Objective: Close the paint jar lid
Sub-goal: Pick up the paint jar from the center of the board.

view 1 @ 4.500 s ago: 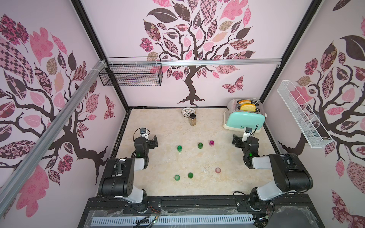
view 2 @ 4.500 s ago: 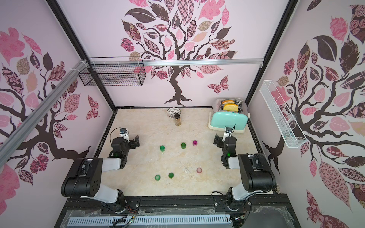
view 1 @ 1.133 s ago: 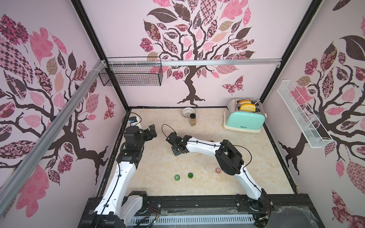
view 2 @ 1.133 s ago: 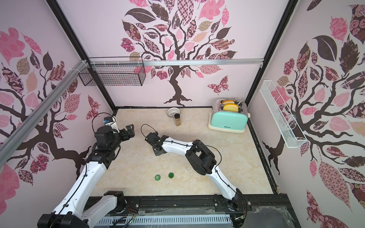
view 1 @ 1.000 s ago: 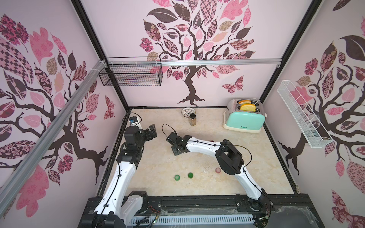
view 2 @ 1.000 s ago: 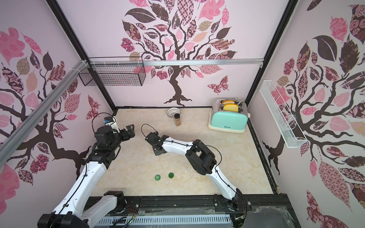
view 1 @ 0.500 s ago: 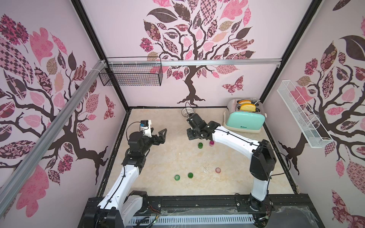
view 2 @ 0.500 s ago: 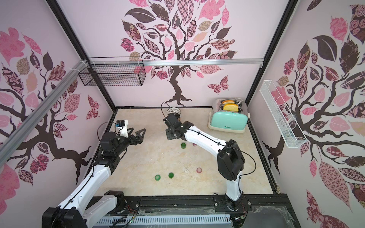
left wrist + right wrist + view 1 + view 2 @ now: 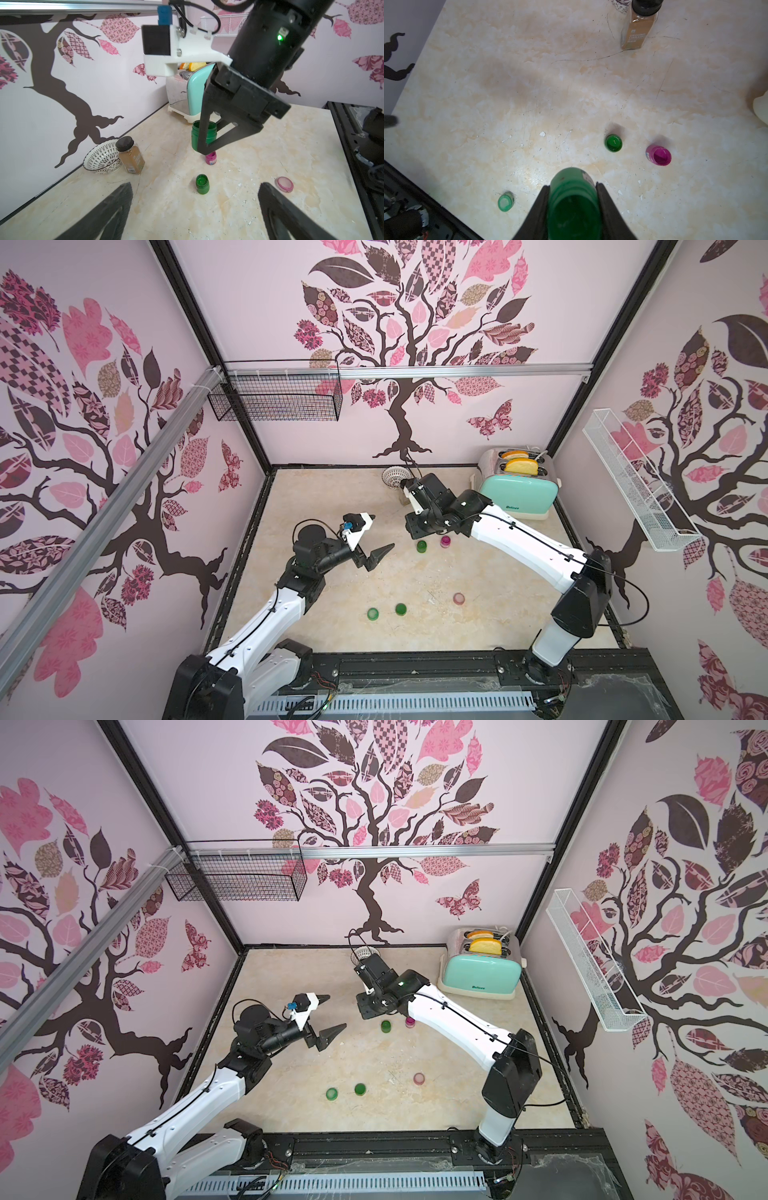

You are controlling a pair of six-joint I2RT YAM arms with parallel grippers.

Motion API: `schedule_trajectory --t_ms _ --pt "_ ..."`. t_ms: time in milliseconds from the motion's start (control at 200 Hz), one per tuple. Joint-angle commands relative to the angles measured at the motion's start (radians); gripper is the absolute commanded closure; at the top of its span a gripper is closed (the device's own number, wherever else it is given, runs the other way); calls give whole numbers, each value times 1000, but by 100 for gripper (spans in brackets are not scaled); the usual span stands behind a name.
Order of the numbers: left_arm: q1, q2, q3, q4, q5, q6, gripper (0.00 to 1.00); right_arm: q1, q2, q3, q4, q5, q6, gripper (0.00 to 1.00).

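We see a beige marbled table (image 9: 332, 497), scratched and flecked with white chips. A mint toaster (image 9: 519, 493) stands in its far right corner. At the far edge, a patterned bowl (image 9: 392, 476) sits just beside a spice jar (image 9: 131, 158). Near the centre stand an open green paint jar (image 9: 421, 546) and an open magenta paint jar (image 9: 445, 541), close together. Toward the front edge lie a green lid (image 9: 373, 614), a second green lid (image 9: 400, 609) beside it, and a pink lid (image 9: 459, 598) further right.

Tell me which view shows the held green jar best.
Right wrist view: the held green jar is close, mouth open, clamped by the right end effector. Left wrist shows its side; top views hide it.
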Motion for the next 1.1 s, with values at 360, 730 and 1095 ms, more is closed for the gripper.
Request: schedule_trajectory --t_ms 360,730,1095 --pt "-84 92 26 49 -37 9 8 39 -9 66 -41 -104 115 73" --pt "-85 107 39 51 -37 -20 20 93 57 140 -72 -92 131 73" --pt "-86 113 60 10 -26 -11 36 107 70 157 -67 -105 154 73"
